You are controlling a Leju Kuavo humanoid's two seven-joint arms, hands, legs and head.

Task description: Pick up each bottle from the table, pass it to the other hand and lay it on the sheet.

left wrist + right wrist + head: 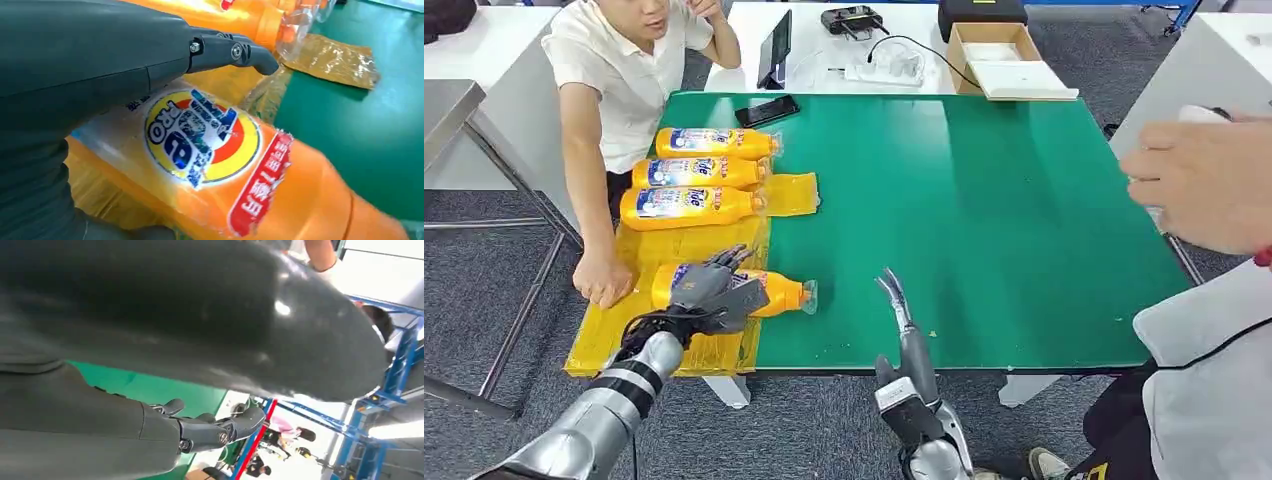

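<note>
Orange glossy bottle (774, 293) under grey left hand (709, 290)

On the green tabletop (984, 200), the left hand (709, 290) is open over an orange bottle (774, 293) lying on the yellow sheet (674, 245), near three more bottles (694, 172). The right hand (896, 300) hovers with fingers (889, 287) extended, holding nothing. A person's hand (604, 278) rests on the sheet's edge.

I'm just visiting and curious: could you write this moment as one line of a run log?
left hand: open over fourth bottle on yellow sheet | right hand: open, holds nothing | three bottles laid on sheet
</note>
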